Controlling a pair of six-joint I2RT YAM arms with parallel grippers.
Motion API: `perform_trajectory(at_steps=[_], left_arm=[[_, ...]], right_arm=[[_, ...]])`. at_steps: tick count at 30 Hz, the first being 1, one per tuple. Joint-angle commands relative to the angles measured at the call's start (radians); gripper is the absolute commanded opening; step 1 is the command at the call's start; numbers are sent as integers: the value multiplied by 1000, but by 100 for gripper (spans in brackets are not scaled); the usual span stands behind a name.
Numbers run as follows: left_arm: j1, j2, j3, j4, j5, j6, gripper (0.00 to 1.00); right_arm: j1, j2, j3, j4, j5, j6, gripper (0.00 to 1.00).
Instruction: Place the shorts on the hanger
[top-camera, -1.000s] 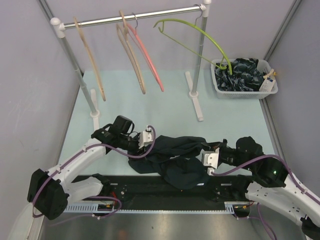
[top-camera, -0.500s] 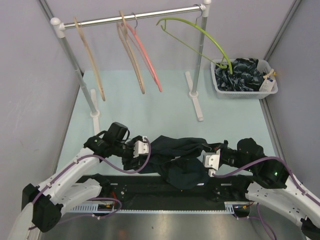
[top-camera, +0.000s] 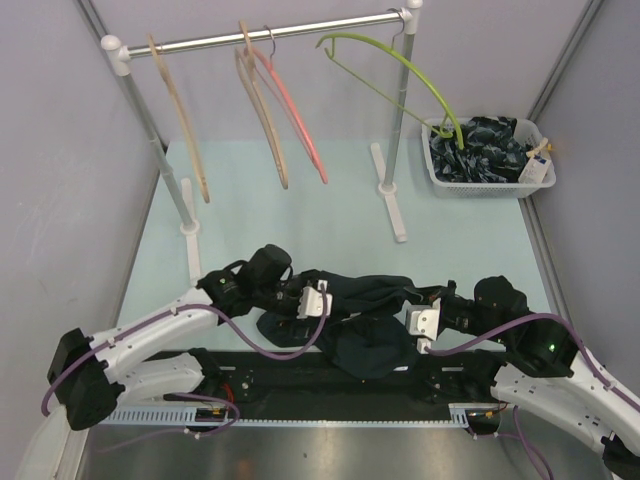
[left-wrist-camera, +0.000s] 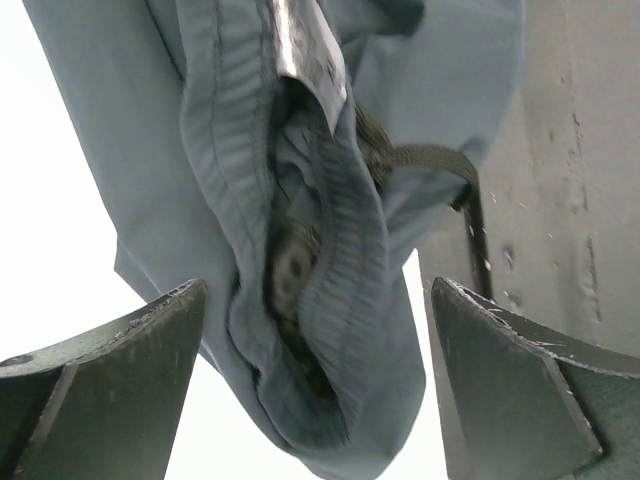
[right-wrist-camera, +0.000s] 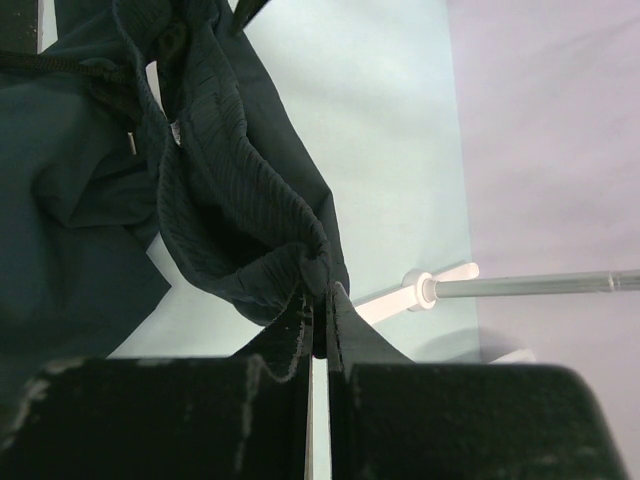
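Pale-green tabletop: crumpled ribbed shorts pinched by right claw, left claw spread wide.

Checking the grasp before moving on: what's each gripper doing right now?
Left gripper: open, jaws either side of the shorts, not clamping them.
Right gripper: shut on a fold of the shorts.
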Motion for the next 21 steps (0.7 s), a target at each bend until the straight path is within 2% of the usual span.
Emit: perform_trajectory(at_steps=[1, 10, 13, 15, 19, 21], left_arm=[[-40, 36, 60, 90, 8, -5, 98], [-84, 52, 50, 67, 34, 25, 94], [-104, 59, 38, 76, 2, 19, 93], [-103, 76, 43, 71, -11, -2, 91], [-94, 98, 35, 56, -35, -19, 77], [-69, 107, 24, 56, -33, -39, 76]], right_arm=[[2, -10, 27, 36, -8, -5, 0], [0, -19, 24, 40, -3, -5, 0], [0, -18, 23, 46, -5, -5, 0], [2, -18, 24, 48, -3, -7, 0], [2, -22, 27, 46, 8, -2, 0], [2, -29, 29, 46, 9, 1, 0]])
